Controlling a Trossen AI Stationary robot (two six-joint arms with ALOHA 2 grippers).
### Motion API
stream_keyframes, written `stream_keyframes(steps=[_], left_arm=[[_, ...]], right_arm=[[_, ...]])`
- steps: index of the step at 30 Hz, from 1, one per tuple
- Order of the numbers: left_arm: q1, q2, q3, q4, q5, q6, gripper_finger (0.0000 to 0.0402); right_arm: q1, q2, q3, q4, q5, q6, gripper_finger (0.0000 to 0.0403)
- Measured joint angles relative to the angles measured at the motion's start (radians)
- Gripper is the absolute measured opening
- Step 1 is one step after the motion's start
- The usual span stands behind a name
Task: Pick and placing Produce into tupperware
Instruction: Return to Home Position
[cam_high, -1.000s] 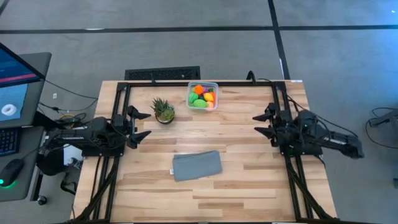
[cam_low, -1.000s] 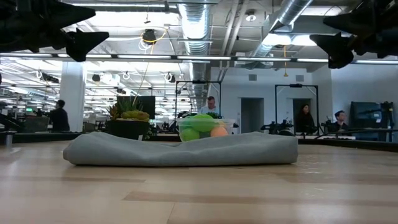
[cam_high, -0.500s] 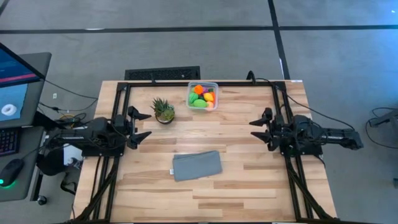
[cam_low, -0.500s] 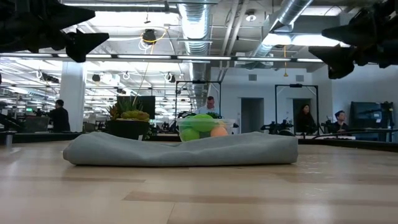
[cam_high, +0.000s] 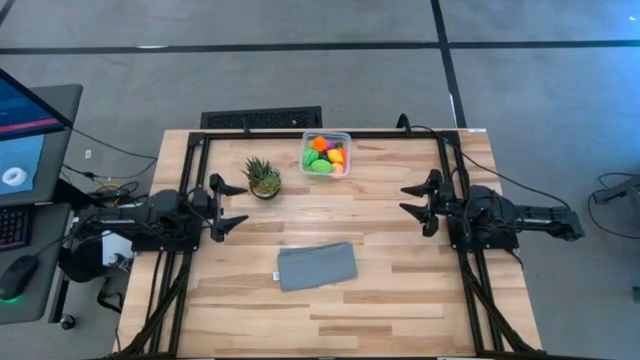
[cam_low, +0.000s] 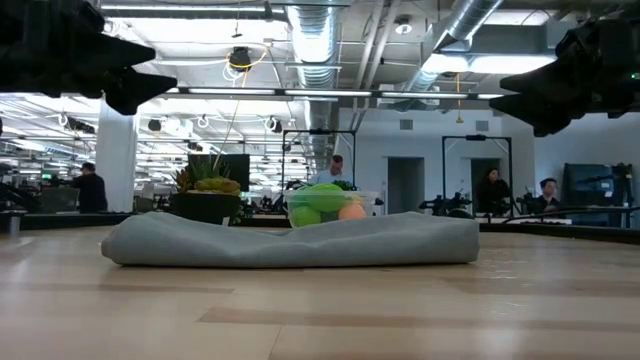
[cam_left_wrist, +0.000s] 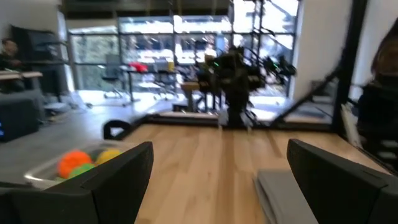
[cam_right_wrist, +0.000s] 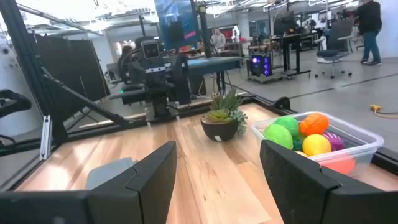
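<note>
The clear tupperware (cam_high: 326, 153) stands at the table's far edge, with green, orange and yellow produce (cam_high: 322, 156) piled inside; it also shows in the right wrist view (cam_right_wrist: 317, 144). My left gripper (cam_high: 231, 206) hovers open above the table's left side, pointing level toward the right. My right gripper (cam_high: 414, 202) hovers open above the right side, pointing level toward the left. Nothing is between either pair of fingers (cam_left_wrist: 118, 174) (cam_right_wrist: 292, 174).
A spiky green potted plant (cam_high: 263, 178) stands left of the tupperware. A flat grey cloth (cam_high: 317, 265) lies near the table's middle, toward the near edge. A black frame rail runs along the table's sides. People sit and stand in the room beyond.
My right arm has turned its gripper slightly in place, so that it now points straight across toward the left, and has sunk a little. My left gripper has tipped down slightly. Neither has changed its opening. Tupperware, plant and cloth lie as before.
</note>
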Motion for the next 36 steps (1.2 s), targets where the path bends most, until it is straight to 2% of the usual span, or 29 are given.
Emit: stream_keyframes(steps=[5,9,13,20,36], left_arm=[[0.0,0.002,0.0,-0.029,0.051,-0.003,0.036],[0.0,0.002,0.0,-0.013,0.042,0.001,0.036],[0.0,0.002,0.0,-0.076,0.0,-0.037,0.036],[0.0,0.012,0.0,-0.094,0.11,0.017,0.036],[0.0,0.012,0.0,-0.095,0.106,-0.005,0.036]], right_arm=[[0.0,0.0,0.0,0.0,0.0,0.0,0.0256],[0.0,0.0,0.0,0.0,-0.003,0.008,0.0256],[0.0,0.0,0.0,-0.001,-0.009,0.046,0.0256],[0.001,0.0,0.0,-0.009,-0.05,0.053,0.0256],[0.0,0.0,-0.001,-0.009,-0.05,0.053,0.0256]])
